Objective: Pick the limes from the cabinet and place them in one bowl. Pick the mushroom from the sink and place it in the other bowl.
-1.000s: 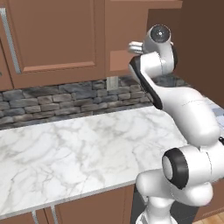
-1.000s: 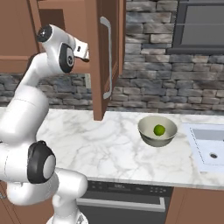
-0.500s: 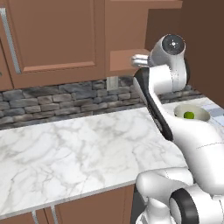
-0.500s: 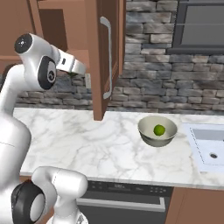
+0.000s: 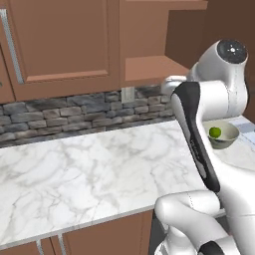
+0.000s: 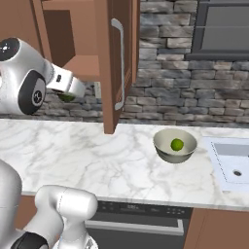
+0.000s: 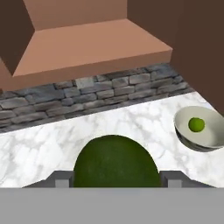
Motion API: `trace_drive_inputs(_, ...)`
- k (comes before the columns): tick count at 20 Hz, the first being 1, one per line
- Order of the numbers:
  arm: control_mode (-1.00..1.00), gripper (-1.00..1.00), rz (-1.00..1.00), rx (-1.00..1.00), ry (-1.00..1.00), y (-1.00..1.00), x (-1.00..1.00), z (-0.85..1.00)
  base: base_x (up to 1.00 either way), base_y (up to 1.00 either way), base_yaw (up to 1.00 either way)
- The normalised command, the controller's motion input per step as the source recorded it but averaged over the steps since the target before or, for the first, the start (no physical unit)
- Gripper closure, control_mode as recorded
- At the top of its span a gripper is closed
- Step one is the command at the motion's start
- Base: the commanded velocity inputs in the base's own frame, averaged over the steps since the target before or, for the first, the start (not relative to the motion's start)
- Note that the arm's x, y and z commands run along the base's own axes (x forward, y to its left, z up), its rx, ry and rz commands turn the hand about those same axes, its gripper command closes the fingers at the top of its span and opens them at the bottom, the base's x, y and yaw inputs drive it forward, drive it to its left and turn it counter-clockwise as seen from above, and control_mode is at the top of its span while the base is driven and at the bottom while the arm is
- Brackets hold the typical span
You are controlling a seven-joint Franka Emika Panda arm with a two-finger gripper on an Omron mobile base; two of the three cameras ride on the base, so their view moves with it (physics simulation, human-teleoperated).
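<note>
My gripper (image 7: 116,180) is shut on the darker lime (image 7: 116,164), which bulges up between the finger tips. In the right base view the gripper (image 6: 69,94) hangs just below the open cabinet (image 6: 85,65), the dark lime (image 6: 66,97) peeking under it. The brighter lime (image 6: 177,144) lies in the cream-grey bowl (image 6: 163,149) on the marble counter, to the right of the cabinet door. That bowl (image 7: 205,143) with its lime (image 7: 196,124) sits at the right of the hand view; the bowl (image 5: 227,141) and lime (image 5: 214,132) also show past my arm. The stone-look bowl is out of view.
The cabinet door (image 6: 120,63) stands open over the counter, its silver handle facing right. The sink (image 6: 233,163) begins at the right end of the counter. A stone backsplash (image 7: 87,89) runs behind the marble top (image 5: 89,174). The cabinet shelf (image 7: 96,43) is bare.
The hand has drawn back out of the cabinet and come down below the shelf, carrying the dark lime. The bowl and bright lime have not moved.
</note>
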Motion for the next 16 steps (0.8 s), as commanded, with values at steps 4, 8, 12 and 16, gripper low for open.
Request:
trace_drive_inputs(4,-1.00,1.00,0.15,-0.09,0.22,0.00,-0.71,-0.05,0.00,0.00,0.00)
trace_drive_inputs(8,-1.00,1.00,0.13,-0.12,0.18,0.00,-0.66,-0.23,0.00,0.00,0.00)
trace_drive_inputs(12,-1.00,1.00,0.00,-0.13,0.19,0.00,-0.34,-0.31,0.00,0.00,0.00)
trace_drive_inputs(16,-1.00,1.00,0.00,-0.01,0.04,0.00,-0.05,-0.13,0.00,0.00,0.00)
